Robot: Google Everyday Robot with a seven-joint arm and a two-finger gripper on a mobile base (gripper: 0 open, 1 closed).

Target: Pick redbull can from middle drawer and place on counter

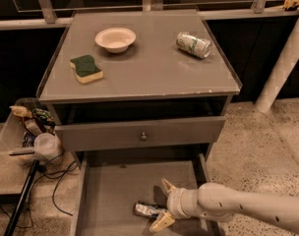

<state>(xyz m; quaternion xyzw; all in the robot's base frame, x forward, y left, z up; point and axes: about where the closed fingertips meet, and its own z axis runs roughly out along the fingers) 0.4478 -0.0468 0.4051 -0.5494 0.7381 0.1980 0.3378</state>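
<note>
Currently | arm stretched leftward into middle drawer (110, 193) | end effector (164, 205) spread, flanking redbull can (147, 209)

Entry: you will find no text, number or sign that can be read in this view.

- White-and-green can (194, 44), lying on its side on the counter (149, 82): green markings on its wall, no letters you can make out.
- Silver can (148, 210), lying on the floor of the open drawer (115, 195): shiny wall, no brand name legible.
- Gripper (158, 205), low in the drawer at the silver can's right end, fingers spread to either side of it: plain pale surfaces, no marking.
- Items in the bin (12, 146) at the left: coloured wrappers, print too small to tell.
</note>
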